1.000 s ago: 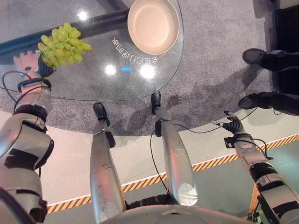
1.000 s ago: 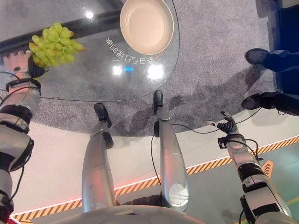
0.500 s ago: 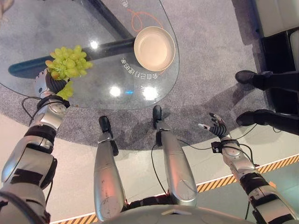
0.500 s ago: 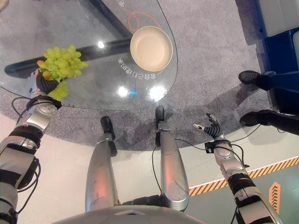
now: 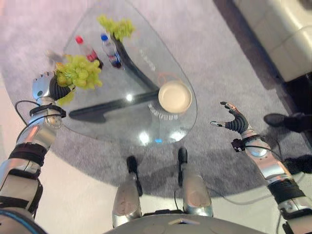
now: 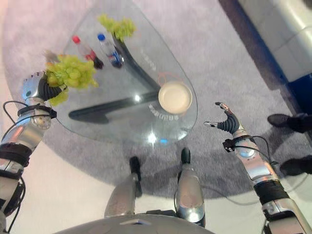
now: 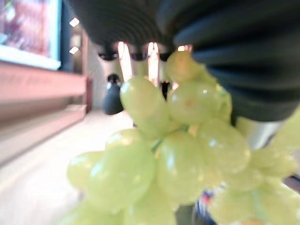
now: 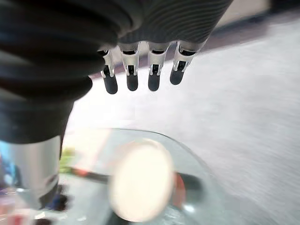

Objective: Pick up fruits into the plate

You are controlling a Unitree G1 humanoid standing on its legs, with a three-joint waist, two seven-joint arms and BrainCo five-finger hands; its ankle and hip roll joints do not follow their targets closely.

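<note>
My left hand [image 5: 45, 87] gripped the grape bunch [image 5: 78, 73] aloft, right hand [image 5: 233, 119] open, plate [image 5: 174, 96] waiting for the carry.

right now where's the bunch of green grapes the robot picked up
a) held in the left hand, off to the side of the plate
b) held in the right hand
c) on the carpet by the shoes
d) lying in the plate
a: the left hand is curled round the grapes, well apart from the plate, which looks bare; the right hand is open and holds nothing.
</note>
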